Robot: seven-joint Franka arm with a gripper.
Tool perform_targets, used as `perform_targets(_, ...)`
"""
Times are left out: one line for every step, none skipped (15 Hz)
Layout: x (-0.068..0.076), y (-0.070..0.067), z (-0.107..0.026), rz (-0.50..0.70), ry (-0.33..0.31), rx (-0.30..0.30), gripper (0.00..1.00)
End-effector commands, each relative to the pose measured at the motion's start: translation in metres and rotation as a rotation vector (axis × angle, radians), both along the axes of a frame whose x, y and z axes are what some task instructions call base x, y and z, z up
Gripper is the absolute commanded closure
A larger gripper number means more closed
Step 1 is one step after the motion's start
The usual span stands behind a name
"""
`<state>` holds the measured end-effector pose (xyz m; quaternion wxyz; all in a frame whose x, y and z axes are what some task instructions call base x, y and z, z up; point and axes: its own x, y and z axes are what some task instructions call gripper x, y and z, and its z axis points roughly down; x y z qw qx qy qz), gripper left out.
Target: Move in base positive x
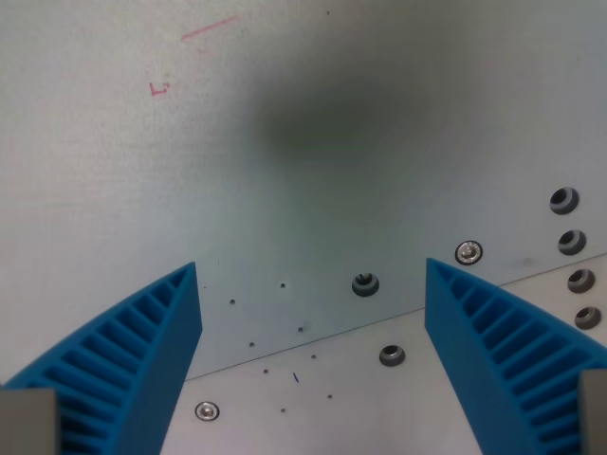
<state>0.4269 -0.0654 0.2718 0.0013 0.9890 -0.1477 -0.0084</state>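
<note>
In the wrist view, your gripper (313, 294) hangs over a pale grey table (114, 209) with its two blue ribbed fingers (133, 360) spread wide and nothing between them: the hand is released and empty. That fits the job, since you are asked only to travel in base positive x, so there is no object to carry and none to reach for. The task's thing is the hand itself, and it sits at the bottom of this view looking straight down.

Between the fingers and just ahead of them you see a dark screw hole (365, 283), with a bright screw (469, 252) close by the finger on the wrist view's right. A thin seam (332, 336) runs slantwise under the gap. Beyond that finger, a column of bolt holes (574, 275) lines the edge. Far ahead, towards the wrist view's left, faint red pen marks (194, 47) sit on the surface. A soft shadow (332, 123) lies ahead of the gap, probably cast by the arm. Which way base x runs here you cannot tell.
</note>
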Motion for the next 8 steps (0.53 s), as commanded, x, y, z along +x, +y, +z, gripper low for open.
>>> perform_targets(0.006,0.001,0.002,0.0,-0.005,-0.001,0.0)
perform_targets(0.011,0.003,0.002,0.0,-0.005,-0.001,0.0)
perform_targets(0.017,0.004,0.002,0.0,-0.005,-0.001,0.0)
perform_targets(0.023,0.005,0.002,0.0,-0.005,-0.001,0.0)
perform_targets(0.028,0.007,0.002,0.0,-0.005,-0.001,0.0)
perform_targets(0.034,0.008,0.002,0.0,-0.005,-0.001,0.0)
perform_targets(0.04,0.009,0.002,0.0,-0.005,-0.001,0.0)
perform_targets(0.045,0.01,0.002,0.0,-0.005,-0.001,0.0)
